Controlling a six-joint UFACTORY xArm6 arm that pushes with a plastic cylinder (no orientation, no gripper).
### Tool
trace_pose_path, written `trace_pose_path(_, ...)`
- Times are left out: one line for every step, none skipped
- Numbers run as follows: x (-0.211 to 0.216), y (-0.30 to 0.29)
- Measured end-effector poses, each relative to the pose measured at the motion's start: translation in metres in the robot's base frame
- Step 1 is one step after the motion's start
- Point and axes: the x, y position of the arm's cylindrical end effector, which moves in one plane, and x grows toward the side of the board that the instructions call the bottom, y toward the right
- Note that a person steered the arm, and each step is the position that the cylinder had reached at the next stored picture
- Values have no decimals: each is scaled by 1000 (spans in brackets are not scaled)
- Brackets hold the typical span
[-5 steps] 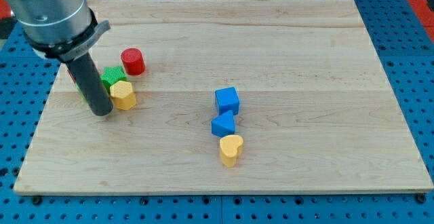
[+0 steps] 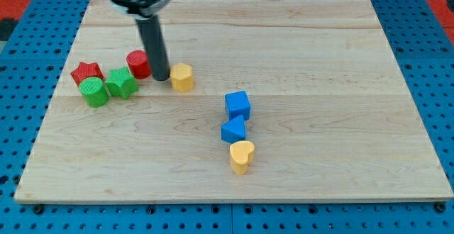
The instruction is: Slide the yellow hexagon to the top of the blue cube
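The yellow hexagon point(image 2: 182, 76) sits left of the board's middle, up and to the left of the blue cube point(image 2: 237, 105). My tip point(image 2: 161, 77) rests just left of the hexagon, touching or nearly touching it, between it and the red cylinder point(image 2: 138, 64). The rod rises from the tip toward the view's top.
A blue triangular block point(image 2: 233, 130) and a yellow heart point(image 2: 242, 156) lie just below the blue cube. A red star point(image 2: 86, 71), green cylinder point(image 2: 94, 92) and green star point(image 2: 121, 83) cluster at the left. The wooden board point(image 2: 319, 64) lies on blue pegboard.
My tip moved right and up, from left of the hexagon to beside the red cylinder. The yellow hexagon slid right and up, away from the green star. The red star and green cylinder now show.
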Motion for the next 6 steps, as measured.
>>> trace_pose_path(3,34)
trace_pose_path(7,58)
trace_pose_path(7,59)
trace_pose_path(7,71)
trace_pose_path(4,84)
trace_pose_path(-25,41)
